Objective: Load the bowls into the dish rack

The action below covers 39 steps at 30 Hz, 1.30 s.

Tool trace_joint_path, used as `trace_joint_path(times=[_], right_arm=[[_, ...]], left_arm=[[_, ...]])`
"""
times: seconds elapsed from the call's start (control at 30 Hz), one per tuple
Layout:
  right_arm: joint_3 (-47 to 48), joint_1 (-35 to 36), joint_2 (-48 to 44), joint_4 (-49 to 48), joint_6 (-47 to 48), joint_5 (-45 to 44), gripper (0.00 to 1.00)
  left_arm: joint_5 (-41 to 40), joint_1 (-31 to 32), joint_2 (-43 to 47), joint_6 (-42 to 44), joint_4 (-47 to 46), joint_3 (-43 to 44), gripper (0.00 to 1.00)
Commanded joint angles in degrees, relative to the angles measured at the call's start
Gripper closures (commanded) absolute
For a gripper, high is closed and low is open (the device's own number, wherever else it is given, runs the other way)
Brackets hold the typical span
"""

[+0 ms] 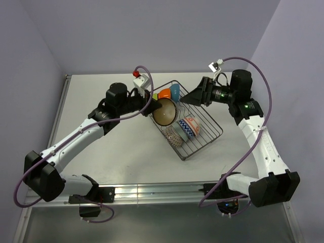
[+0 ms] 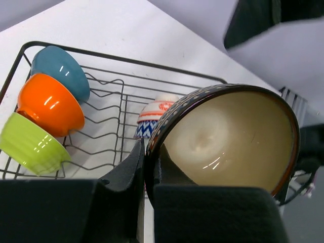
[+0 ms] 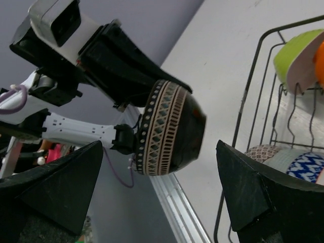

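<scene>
My left gripper (image 1: pixel 155 105) is shut on the rim of the dark brown patterned bowl (image 1: pixel 166 112), held tilted on edge over the left part of the dish rack (image 1: pixel 212 135). In the left wrist view the fingers (image 2: pixel 136 157) pinch its rim, cream inside (image 2: pixel 233 136) showing. Lime green (image 2: pixel 30 144), orange (image 2: pixel 48 104) and blue (image 2: pixel 58 68) bowls stand in a row in the rack (image 2: pixel 126 59). A red-orange and blue zigzag bowl (image 1: pixel 190 126) and a grey-brown patterned bowl (image 1: pixel 172 135) lie in it. My right gripper (image 1: pixel 190 96) is open and empty, facing the held bowl (image 3: pixel 169 126).
The rack sits askew mid-table. A white and red camera block (image 1: pixel 140 78) and purple cables (image 1: pixel 255 68) rise over the back. The metal rail (image 1: pixel 152 191) runs along the near edge. Lavender-grey walls stand left and right.
</scene>
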State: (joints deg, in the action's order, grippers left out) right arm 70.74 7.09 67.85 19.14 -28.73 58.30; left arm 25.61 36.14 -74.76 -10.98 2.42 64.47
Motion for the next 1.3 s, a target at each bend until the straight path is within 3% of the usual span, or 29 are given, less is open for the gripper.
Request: trace_joint_path(times=[0.0,0.4,0.77,1.03,1.13,1.17,1.23,1.27], right_arm=[[-2.09,1.43,-1.67,-5.86,-6.85,1.99,0.0],[-6.93,3.8,-1.32,-9.29,-13.01,-1.17,0.0],[-8.95,5.56,-0.53,-13.07,-16.7,2.25,0.0],[-9.74,6.79,0.61,-15.1,-18.82,4.1,0.11],[-9.66,7.41,0.96,-13.6,-17.59,4.01,0.25],[-9.48,7.41,0.96,-12.99,-17.07,4.01,0.36],[-9.04,7.41,1.31,-12.02,-16.27,3.84,0.5],[-8.69,7.41,1.32,-11.84,-16.1,3.92,0.66]], left_arm=[[0.67,-0.11,-1.0,-7.64,-10.58,3.82,1.0],[3.4,-0.81,-2.67,-13.88,-15.68,4.0,1.0],[4.54,-1.34,-3.81,-15.74,-16.92,4.35,1.0],[3.93,-1.42,-4.43,-15.38,-16.04,5.05,1.0],[4.01,-1.42,-4.51,-15.3,-15.78,5.05,1.0],[4.19,-1.42,-4.43,-15.21,-15.69,4.97,1.0],[4.1,-1.42,-4.25,-15.03,-15.6,4.79,1.0],[4.28,-1.42,-4.25,-14.95,-15.51,4.7,1.0]])
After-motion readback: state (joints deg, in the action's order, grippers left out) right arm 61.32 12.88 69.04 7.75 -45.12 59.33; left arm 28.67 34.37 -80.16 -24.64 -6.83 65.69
